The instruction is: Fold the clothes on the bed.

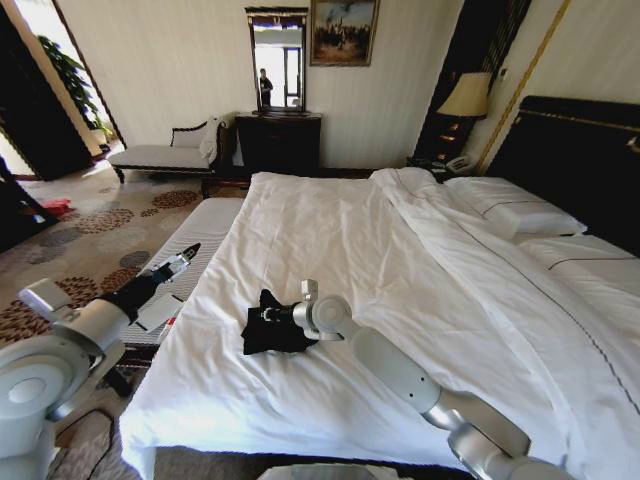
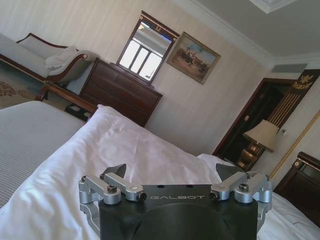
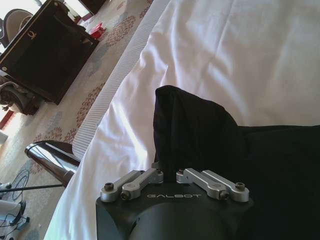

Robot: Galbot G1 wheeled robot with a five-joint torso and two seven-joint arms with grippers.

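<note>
Your right claw (image 1: 268, 314) is down on the bed (image 1: 420, 290), near its foot-end corner on your left side, with the arm reaching across the white duvet (image 1: 330, 230) from the lower right of the head view. It is clenched on the black T-shirt (image 1: 272, 330): in the right wrist view the two finger linkages are drawn together at the claw (image 3: 169, 169), and a raised fold of the dark cloth (image 3: 200, 130) runs straight down between them. The shirt is bunched into a small crumpled heap directly under and around that claw, one peak of fabric standing up just ahead of the fingertips and the rest spreading out beneath the wrist. No lettering can be made out on it. Beyond the claw on every side the duvet lies white and lightly creased.

Your left claw (image 1: 187, 257) hangs in the air off the bed's left edge, over the striped bench (image 1: 190, 240) that stands against the foot of the bed, well apart from the shirt and touching nothing. Its jaws are spread wide; in the left wrist view the two fingertips (image 2: 116, 171) stand far apart with the duvet (image 2: 130, 150) visible between them. Ahead of this claw you see the dark dresser (image 2: 117, 95), mirror (image 2: 142, 50) and framed painting (image 2: 192, 56) on the far wall.
</note>
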